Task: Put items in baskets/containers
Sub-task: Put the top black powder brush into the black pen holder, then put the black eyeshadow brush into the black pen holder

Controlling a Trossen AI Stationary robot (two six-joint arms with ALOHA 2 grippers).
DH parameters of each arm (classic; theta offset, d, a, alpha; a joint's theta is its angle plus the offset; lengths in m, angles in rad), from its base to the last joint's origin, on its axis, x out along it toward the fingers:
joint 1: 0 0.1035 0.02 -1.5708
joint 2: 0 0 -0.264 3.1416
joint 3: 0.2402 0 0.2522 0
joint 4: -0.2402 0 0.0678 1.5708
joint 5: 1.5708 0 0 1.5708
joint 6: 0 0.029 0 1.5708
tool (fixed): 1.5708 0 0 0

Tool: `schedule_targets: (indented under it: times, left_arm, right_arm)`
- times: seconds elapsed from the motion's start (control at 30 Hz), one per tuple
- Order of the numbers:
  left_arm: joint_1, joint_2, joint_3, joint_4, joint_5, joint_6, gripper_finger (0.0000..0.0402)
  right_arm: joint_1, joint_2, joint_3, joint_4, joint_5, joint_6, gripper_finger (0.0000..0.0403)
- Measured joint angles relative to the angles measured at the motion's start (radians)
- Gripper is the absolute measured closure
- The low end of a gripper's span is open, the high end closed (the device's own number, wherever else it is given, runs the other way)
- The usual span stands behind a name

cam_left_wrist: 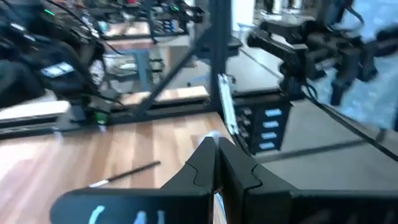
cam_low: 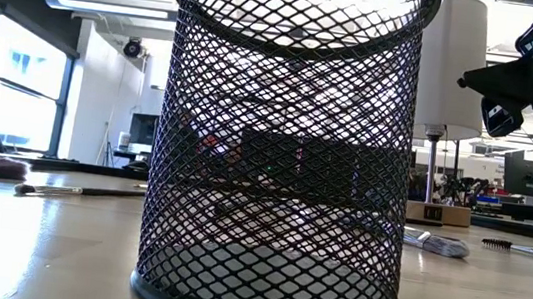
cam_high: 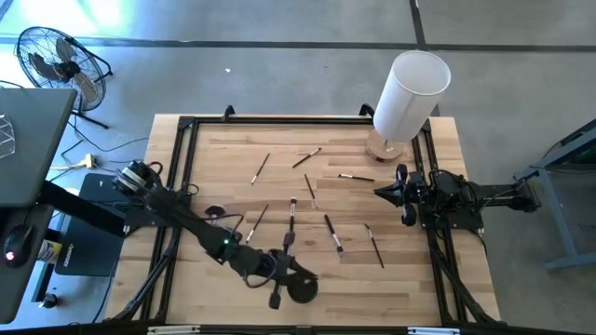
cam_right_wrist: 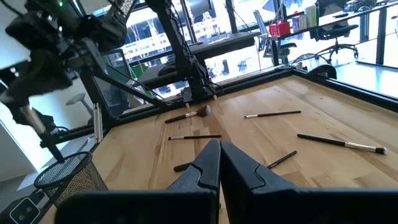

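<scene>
My left arm stretches diagonally across the butcher-block table (cam_high: 410, 284), elbow bent, and my left gripper (cam_high: 277, 298) hangs at the near edge, just beside the round black cup (cam_high: 303, 291). Left wrist view shows the fingers (cam_left_wrist: 200, 163) pressed together on a thin brush (cam_left_wrist: 225, 111) w/ a silvery ferrule, standing nearly upright. The high view only gives a dark stub there.

The low view fills w/ the cup: black wire mesh, diamond weave, solid ring at the base, see-through. From above it's just a dark disc.

Other makeup brushes (cam_high: 331, 232) lie scattered flat mid-table, slim dark or wooden sticks; one w/ a fluffy pinkish head (cam_right_wrist: 198, 112) shows clearly in the right wrist view, while the low view shows a pale-bristled one (cam_low: 434, 243) lying flat.

Tall smooth white cylinder (cam_high: 410, 93) stands at the far right corner.

My right gripper (cam_high: 406, 195) waits at the table's right edge, arm folded, fingers (cam_right_wrist: 208, 163) closed together, holding nothing.
</scene>
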Motion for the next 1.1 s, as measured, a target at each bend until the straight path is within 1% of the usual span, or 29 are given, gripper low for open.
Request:
schedule_targets:
  times: [0.07,0.13,0.3,0.53,0.8,0.87,1.0,1.1]
  left_arm:
    - [0.000,0.018,0.000,0.000,0.028,0.000,0.0401]
    - [0.000,0.029,0.000,-0.011,0.033,-0.003,0.0401]
    - [0.001,0.032,0.000,-0.113,0.109,-0.026,0.0388]
    - [0.001,0.032,0.000,-0.178,0.100,-0.035,0.0353]
    - [0.001,0.026,0.000,-0.184,0.098,-0.034,0.0308]
    - [0.001,0.008,0.000,-0.189,0.098,-0.033,0.0297]
    - [0.005,-0.079,0.000,-0.252,0.090,-0.011,0.0284]
    - [0.015,-0.152,0.001,-0.349,0.041,-0.040,0.0283]
  right_arm:
    - [0.000,0.000,0.000,0.000,0.000,0.000,0.0402]
    - [0.000,0.000,0.000,0.000,0.000,0.000,0.0402]
    - [0.000,0.000,0.000,0.000,0.000,0.000,0.0402]
    - [0.000,0.000,0.000,0.000,0.000,0.000,0.0402]
    - [0.000,0.000,0.000,0.000,0.000,0.000,0.0402]
    - [0.000,0.000,0.000,0.000,0.000,0.000,0.0402]
    - [0.000,0.000,0.000,0.000,0.000,0.000,0.0402]
    - [0.000,0.000,0.000,0.000,0.000,0.000,0.0402]
